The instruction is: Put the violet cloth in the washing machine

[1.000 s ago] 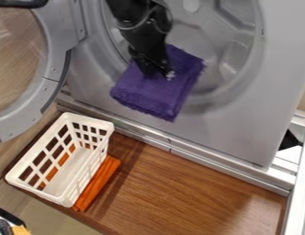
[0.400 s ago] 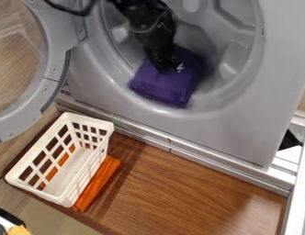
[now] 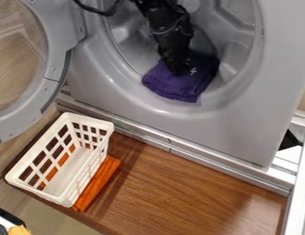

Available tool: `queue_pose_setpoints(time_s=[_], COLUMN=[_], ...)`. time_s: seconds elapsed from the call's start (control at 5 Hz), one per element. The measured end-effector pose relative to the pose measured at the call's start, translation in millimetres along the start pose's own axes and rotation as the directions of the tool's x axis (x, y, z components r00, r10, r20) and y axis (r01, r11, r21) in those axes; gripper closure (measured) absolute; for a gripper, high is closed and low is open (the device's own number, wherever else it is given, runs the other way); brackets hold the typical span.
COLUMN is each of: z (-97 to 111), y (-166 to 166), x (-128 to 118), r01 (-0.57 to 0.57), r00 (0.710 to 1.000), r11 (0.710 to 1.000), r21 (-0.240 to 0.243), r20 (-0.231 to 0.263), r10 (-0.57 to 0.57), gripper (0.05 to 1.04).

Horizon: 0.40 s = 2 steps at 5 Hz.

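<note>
The black gripper (image 3: 181,72) hangs from the top edge into the round opening of the grey washing machine (image 3: 234,124). It is shut on the violet cloth (image 3: 176,89), which spreads out under and around its tips. The cloth lies within the opening, its front part close to the lower rim and its back part toward the drum. Its underside is hidden, and the gripper's tips are partly sunk in the fabric.
The machine's round door (image 3: 53,69) stands open at the left. A white plastic basket (image 3: 57,198) sits at the lower left, with an orange cloth (image 3: 97,183) beside and under it on the brown wooden surface (image 3: 192,193).
The gripper has moved right and deeper into the opening, carrying the violet cloth with it. The cloth's lower edge, formerly hanging over the front rim, now sits higher.
</note>
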State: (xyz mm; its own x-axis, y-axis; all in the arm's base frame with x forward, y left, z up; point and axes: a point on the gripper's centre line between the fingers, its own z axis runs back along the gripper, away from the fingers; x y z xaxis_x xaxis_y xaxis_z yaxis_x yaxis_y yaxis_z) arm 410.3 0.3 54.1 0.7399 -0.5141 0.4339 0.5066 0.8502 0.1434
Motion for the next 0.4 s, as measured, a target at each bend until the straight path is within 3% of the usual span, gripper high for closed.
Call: queue_pose_setpoints(time_s=[0.2, 0.4], z=[-0.1, 1.8], y=[-1.2, -5.1], x=[0.0, -2.3], r01=[-0.001, 0.001], r00=[1.0, 1.0], r11=[1.0, 1.0], r21=[-0.002, -0.001], r20=[-0.003, -0.013], r10=[0.001, -0.001], gripper=[0.623, 0.289])
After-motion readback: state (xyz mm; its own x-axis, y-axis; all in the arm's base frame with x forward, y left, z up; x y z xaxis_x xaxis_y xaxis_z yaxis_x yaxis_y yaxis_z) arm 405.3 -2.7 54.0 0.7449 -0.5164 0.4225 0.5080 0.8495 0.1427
